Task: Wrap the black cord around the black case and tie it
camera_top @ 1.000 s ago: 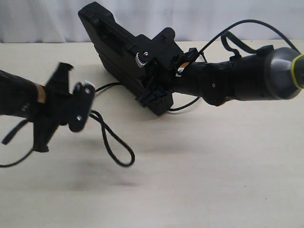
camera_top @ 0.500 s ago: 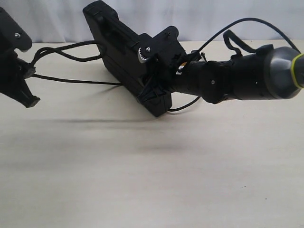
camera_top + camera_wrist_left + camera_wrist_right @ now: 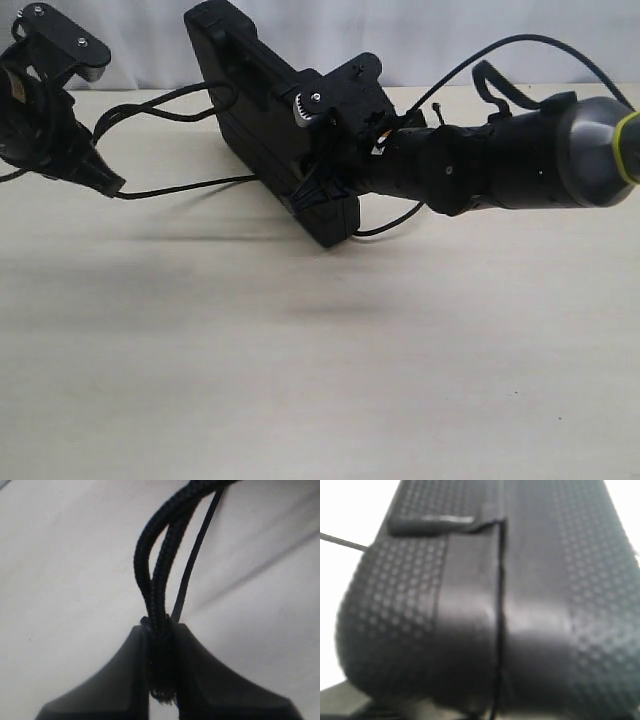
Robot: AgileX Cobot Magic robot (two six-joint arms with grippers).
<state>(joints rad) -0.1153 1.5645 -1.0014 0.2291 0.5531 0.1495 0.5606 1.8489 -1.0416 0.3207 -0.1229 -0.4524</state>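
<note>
The black case [image 3: 240, 95] is held tilted in the air above the back middle of the table. My right gripper [image 3: 318, 170] is clamped on its near lower end. In the right wrist view the case's dotted shell [image 3: 420, 590] fills the picture and the jaws are hidden. At the far left my left gripper [image 3: 102, 178] is raised and shut on the black cord [image 3: 160, 97]. The cord runs as a doubled strand from the gripper to the case's top. In the left wrist view the doubled braided cord [image 3: 150, 570] is pinched between the fingers [image 3: 120, 675], its frayed end poking out behind them.
A thinner black strand [image 3: 190, 186] stretches from the left gripper's tip to the case's lower part. The right arm's cables [image 3: 520, 45] arc above the arm. A pale wooden table [image 3: 350, 380] spreads in front, with a white curtain [image 3: 420, 30] behind.
My left gripper swung from low near the table up to the back left, pulling the hanging cord loop into a stretched line. The right gripper kept hold of the case.
</note>
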